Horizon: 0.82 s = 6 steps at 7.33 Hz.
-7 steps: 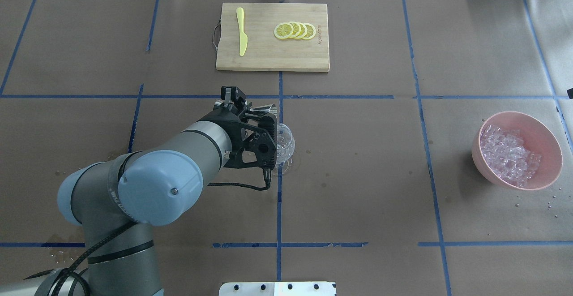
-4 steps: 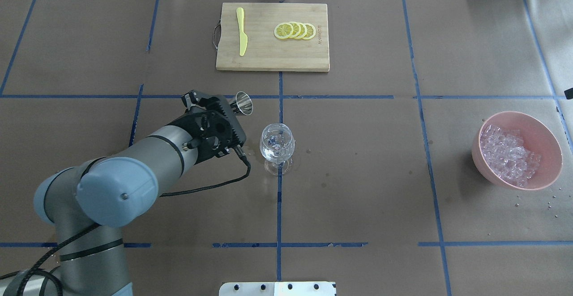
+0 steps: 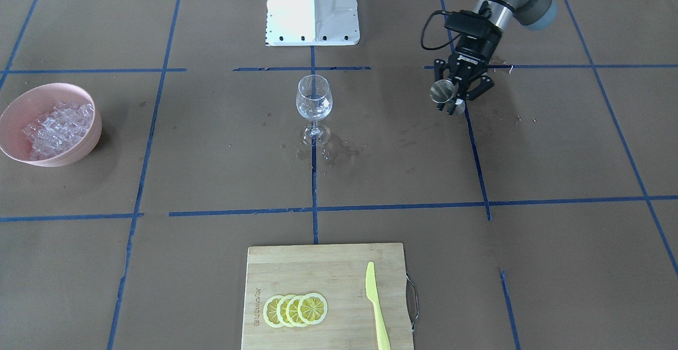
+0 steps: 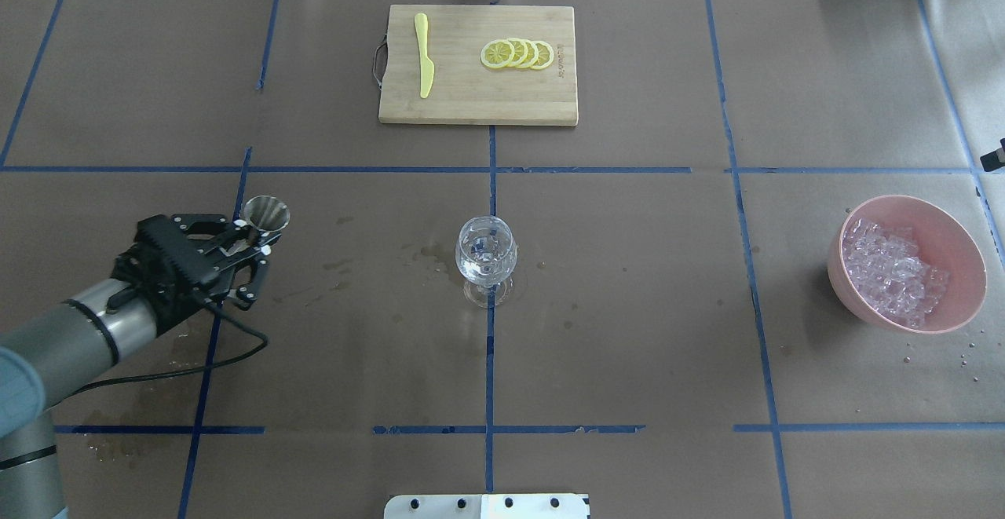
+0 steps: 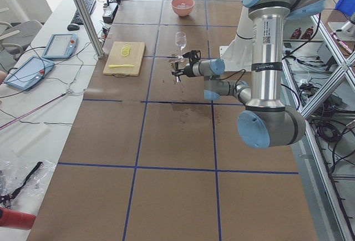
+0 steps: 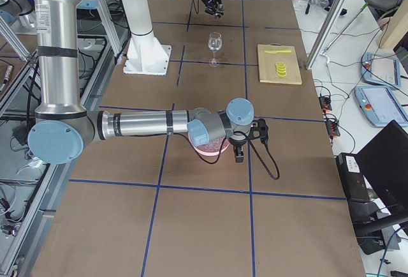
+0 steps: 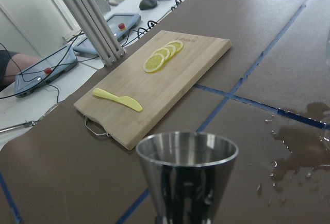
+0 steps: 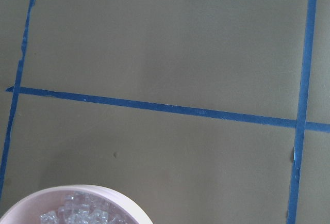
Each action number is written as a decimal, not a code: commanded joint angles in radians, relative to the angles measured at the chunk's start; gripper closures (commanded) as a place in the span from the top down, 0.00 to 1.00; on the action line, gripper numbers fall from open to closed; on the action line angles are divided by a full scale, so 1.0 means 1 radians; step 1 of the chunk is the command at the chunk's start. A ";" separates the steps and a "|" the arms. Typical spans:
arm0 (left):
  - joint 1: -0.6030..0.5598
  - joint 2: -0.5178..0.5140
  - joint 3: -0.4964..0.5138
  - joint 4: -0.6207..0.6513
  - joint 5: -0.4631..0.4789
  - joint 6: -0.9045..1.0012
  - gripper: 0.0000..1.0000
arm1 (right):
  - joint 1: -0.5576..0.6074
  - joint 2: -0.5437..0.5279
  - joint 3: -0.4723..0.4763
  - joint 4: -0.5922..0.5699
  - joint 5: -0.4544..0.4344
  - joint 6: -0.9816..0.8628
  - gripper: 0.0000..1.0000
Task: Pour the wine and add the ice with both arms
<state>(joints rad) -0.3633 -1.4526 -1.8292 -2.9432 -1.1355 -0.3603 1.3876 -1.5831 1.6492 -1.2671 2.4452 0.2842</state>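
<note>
In the overhead view the left arm (image 4: 71,330) comes in from the lower left corner. The left gripper (image 4: 250,238) is clamped on the narrow waist of a small metal cup (image 4: 265,213), with a finger on each side. The cup sits at middle left of the frame, above a blue tape line, well apart from the wine glass (image 4: 487,256). In the left wrist view the cup fills the bottom centre with its rim upward.

The wine glass stands upright at the centre of the table (image 4: 628,330), on the middle blue line. The wine (image 3: 313,109) is a little clear liquid low in the glass, hard to make out. Wet patches (image 4: 432,252) darken the paper to the left of the glass.

The ice (image 4: 895,272) is heaped in a pink bowl (image 4: 958,240) at middle right of the overhead view. In the right side view the right arm (image 6: 140,124) reaches across the middle of the frame, with the right gripper (image 6: 238,157) just beside the bowl; I cannot tell whether its fingers are apart or together.

At top centre of the overhead view lies a cutting board (image 4: 471,99) with a row of overlapping lemon slices (image 4: 518,54) and a yellow knife (image 4: 424,56)
</note>
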 commanded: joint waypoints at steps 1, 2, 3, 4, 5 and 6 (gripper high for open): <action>0.000 0.084 0.167 -0.281 0.125 -0.230 0.00 | -0.004 0.002 0.000 0.000 0.000 0.006 1.00; 0.009 0.086 0.254 -0.286 0.327 -0.330 0.00 | -0.005 0.006 -0.002 0.000 -0.002 0.006 1.00; 0.015 0.086 0.264 -0.284 0.380 -0.398 0.00 | -0.005 0.008 -0.002 0.000 -0.002 0.006 1.00; 0.027 0.086 0.281 -0.283 0.384 -0.519 0.00 | -0.007 0.006 0.000 0.000 0.000 0.009 1.00; 0.062 0.083 0.303 -0.281 0.394 -0.616 0.00 | -0.007 0.006 0.003 0.000 0.000 0.030 1.00; 0.088 0.078 0.303 -0.275 0.437 -0.629 0.02 | -0.007 0.006 0.001 0.000 0.000 0.029 1.00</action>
<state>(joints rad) -0.3076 -1.3702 -1.5374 -3.2232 -0.7391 -0.9283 1.3810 -1.5769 1.6503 -1.2670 2.4450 0.3064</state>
